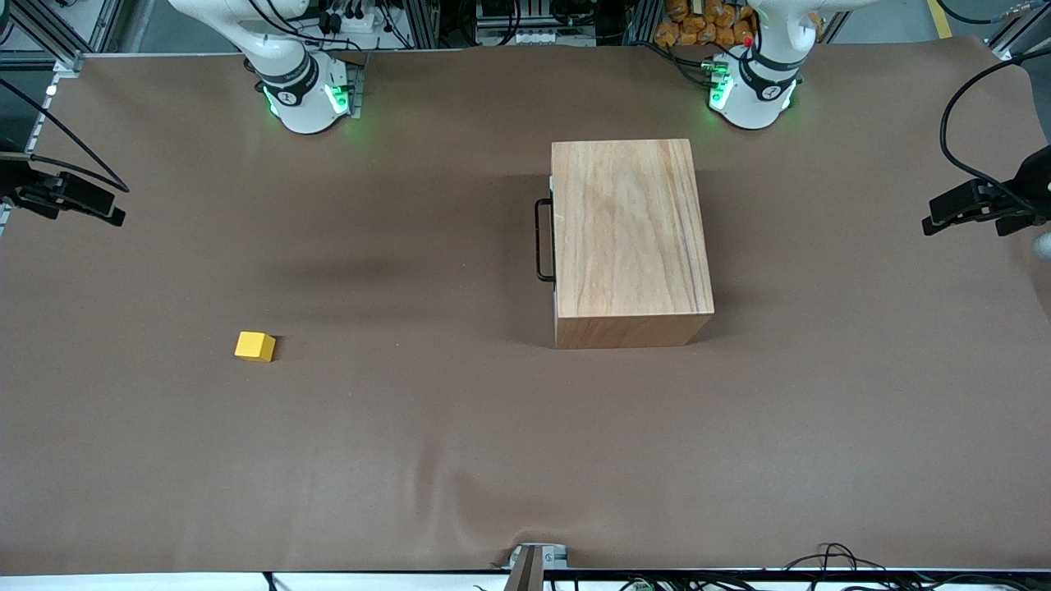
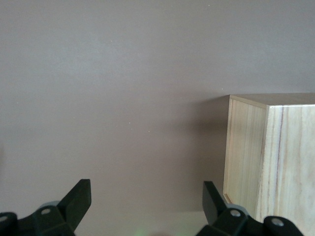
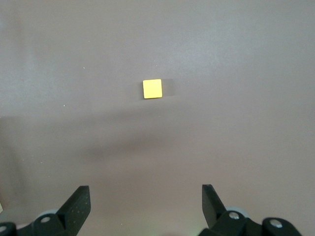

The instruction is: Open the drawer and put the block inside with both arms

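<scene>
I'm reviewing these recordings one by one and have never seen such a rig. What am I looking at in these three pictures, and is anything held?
Two white robot arms stand at a brown table. The wide picture is from a high camera facing them; their bases and black grippers show. The other two are from cameras on each arm's wrist, looking down past its black fingers.

On the table are a wooden box, whose drawer is shut with its black handle facing the right arm's end, and a yellow block nearer the camera, toward that end.

The left gripper hangs open beside the box. The right gripper hangs open over the table near the block. Nothing is held.
</scene>
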### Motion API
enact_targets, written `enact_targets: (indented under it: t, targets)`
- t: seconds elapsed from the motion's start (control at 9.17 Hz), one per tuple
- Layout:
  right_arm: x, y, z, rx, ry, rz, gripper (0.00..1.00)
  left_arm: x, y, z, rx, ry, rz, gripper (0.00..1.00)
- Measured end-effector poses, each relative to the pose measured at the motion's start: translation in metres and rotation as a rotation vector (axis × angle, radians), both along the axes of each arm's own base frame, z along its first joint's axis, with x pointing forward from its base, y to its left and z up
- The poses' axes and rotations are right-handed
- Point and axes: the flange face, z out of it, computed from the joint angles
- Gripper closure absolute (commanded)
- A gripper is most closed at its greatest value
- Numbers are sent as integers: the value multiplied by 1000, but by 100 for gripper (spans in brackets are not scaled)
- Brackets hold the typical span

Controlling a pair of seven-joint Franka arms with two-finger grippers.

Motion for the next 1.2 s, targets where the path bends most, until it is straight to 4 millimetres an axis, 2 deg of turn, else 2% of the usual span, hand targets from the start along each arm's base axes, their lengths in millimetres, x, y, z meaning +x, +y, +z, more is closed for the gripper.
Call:
enact_targets:
  t: [0.22,0.44,0.65,0.87,0.98,1.2]
  targets:
    - [0,0,0,0,0,0,0,2,-23,-4,-3,8,-35,0]
    - [0,0,0,0,1,1,0,6,-68,-18,1,32,-33,0]
    - [1,1,-1,0,3,1,0,22,-126,-49,8,55,-12,0]
    - [1,1,-2,0,4,3,0,32,-199,-76,16,56,28,0]
    - [1,1,-2,0,5,3,0,30,-236,-87,18,46,55,0]
    - [2,2,-3,0,7,4,0,20,-292,-102,16,27,77,0]
